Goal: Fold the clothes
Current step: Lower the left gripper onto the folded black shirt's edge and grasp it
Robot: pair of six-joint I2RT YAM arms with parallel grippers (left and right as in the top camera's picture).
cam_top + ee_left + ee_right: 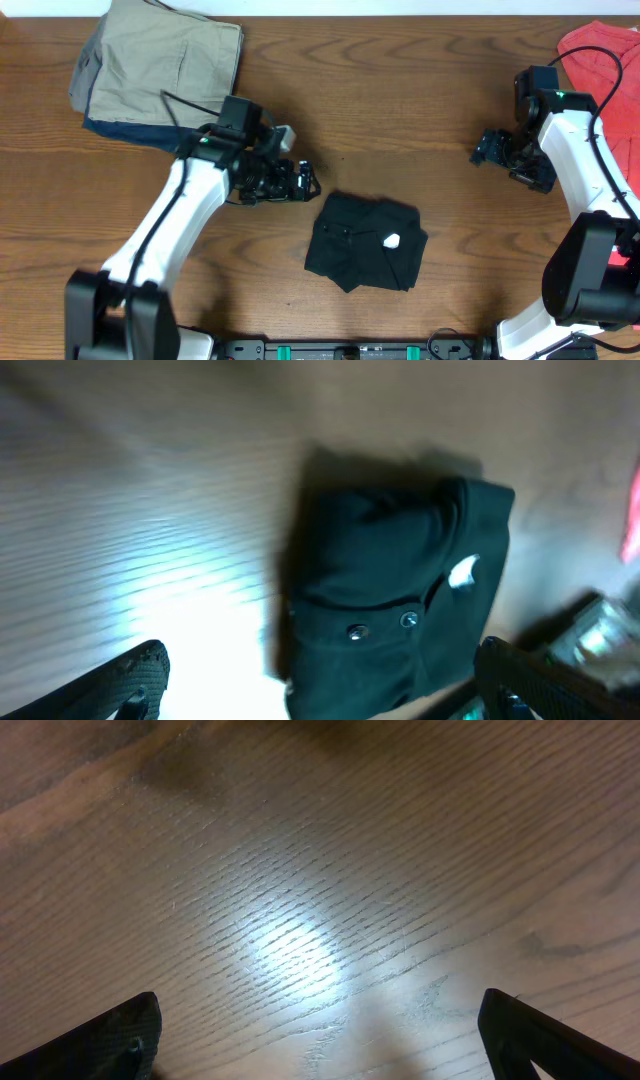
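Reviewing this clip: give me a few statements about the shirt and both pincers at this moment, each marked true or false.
1. The black shirt lies folded on the table. True.
2. The left pincer grips the shirt. False: it is open and empty, beside the shirt.
3. The right pincer is open over bare wood. True.
4. The red garment lies on the beige pile. False: they sit in opposite far corners, red on the right and beige on the left.
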